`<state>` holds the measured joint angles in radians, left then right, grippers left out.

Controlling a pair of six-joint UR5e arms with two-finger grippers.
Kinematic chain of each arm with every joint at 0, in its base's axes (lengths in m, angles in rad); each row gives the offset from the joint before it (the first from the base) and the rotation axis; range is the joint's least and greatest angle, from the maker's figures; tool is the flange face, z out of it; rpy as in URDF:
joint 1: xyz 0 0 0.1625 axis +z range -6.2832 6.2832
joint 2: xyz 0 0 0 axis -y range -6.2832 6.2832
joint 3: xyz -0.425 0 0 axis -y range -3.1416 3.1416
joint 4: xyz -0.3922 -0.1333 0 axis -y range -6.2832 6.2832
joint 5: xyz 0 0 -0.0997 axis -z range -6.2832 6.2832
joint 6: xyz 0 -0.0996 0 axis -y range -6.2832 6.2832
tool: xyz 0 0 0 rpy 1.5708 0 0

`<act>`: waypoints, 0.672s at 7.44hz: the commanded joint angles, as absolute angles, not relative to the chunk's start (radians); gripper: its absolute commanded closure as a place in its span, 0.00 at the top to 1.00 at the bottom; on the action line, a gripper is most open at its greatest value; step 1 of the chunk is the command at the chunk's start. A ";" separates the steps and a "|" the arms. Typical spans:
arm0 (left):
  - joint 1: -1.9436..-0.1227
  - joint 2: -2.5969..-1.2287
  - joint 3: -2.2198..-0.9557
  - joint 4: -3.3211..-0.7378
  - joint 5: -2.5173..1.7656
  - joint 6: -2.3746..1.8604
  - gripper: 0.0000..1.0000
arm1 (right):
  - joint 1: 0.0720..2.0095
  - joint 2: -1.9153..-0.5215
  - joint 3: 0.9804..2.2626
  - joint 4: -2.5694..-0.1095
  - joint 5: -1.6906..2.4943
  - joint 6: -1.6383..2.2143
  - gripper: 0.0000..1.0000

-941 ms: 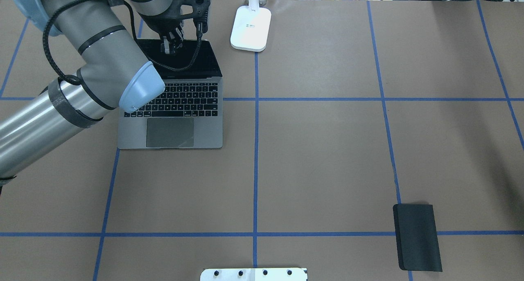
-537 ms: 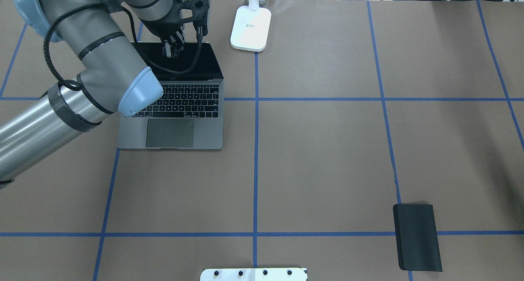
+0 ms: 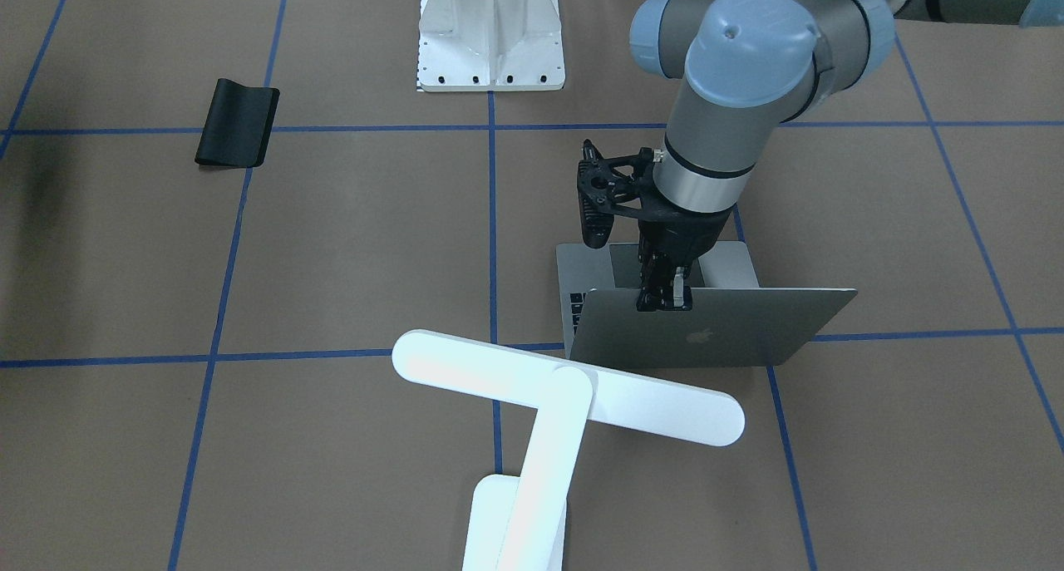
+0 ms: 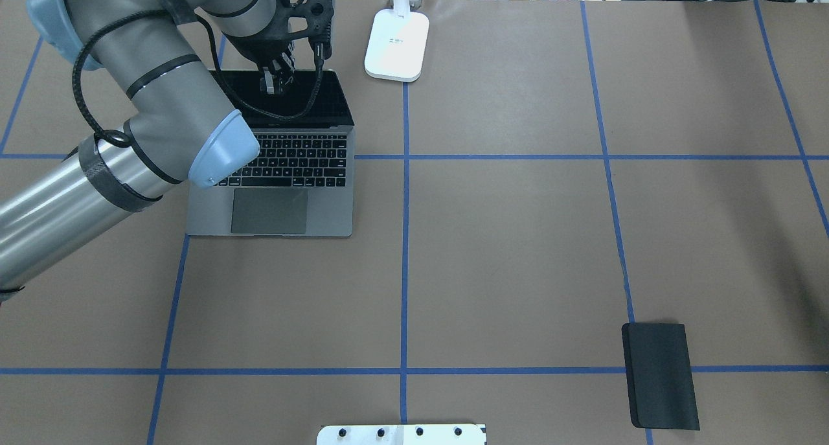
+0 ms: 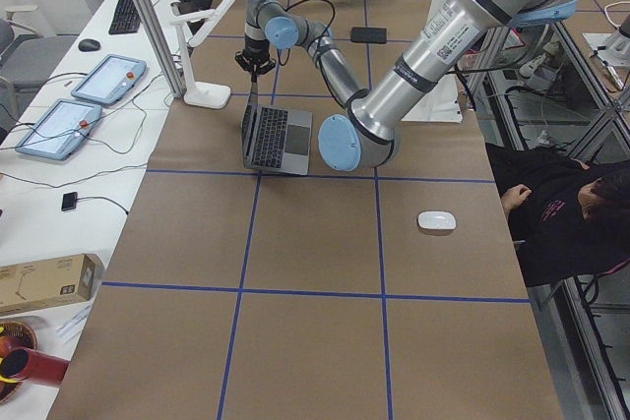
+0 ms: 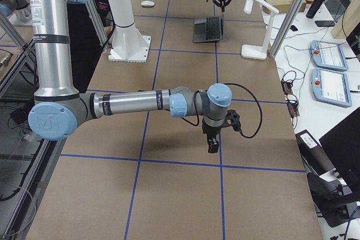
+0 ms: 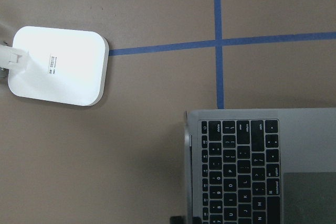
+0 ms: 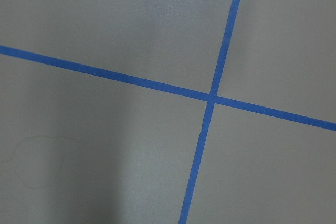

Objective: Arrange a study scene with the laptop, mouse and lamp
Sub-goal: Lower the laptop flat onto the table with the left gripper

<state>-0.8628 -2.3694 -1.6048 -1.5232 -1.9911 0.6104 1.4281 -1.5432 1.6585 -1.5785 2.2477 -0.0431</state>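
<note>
The laptop [image 4: 291, 173] is held by the left claw [image 3: 665, 298], whose fingers are pinched onto the top edge of its raised lid, near the middle of that edge and just above the apple logo. In the overhead view that edge, and the claw on it, sit slightly closer to the keyboard than a second ago. The grey base has hardly shifted on the table [image 4: 518, 238]. The laptop stands open in the surface's far part, on the robot's left half, with keys and trackpad facing the robot.

The lamp [image 3: 565, 388] has not moved. Its flat base is at the far edge near the middle, just beside the laptop's far right corner but not touching it, and its bar head hangs behind the lid.

The mouse [image 5: 436, 220] lies near the robot-side edge toward the left end, well apart from the laptop. A black mouse pad [image 4: 660, 375] rests where it was, on the right half near the robot-side edge. A white pedestal [image 3: 490, 35] stands at the middle of that edge.

The right claw [image 6: 212, 149] hangs over bare surface near the right end. I cannot tell whether its fingers are apart or together.
</note>
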 commanded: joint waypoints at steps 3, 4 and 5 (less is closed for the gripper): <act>-0.851 -2.367 -1.583 -1.558 -1.971 0.592 0.00 | 1.425 -1.543 1.658 -1.578 2.247 -0.043 1.00; -0.851 -2.367 -1.580 -1.560 -1.971 0.580 0.00 | 1.422 -1.540 1.655 -1.578 2.246 -0.044 1.00; -0.851 -2.365 -1.582 -1.560 -1.971 0.578 0.00 | 1.422 -1.525 1.645 -1.578 2.247 -0.044 1.00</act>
<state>-0.8523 -2.3665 -1.5829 -1.5556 -1.9721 0.5853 1.4234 -1.5375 1.6537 -1.5785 2.2469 -0.0439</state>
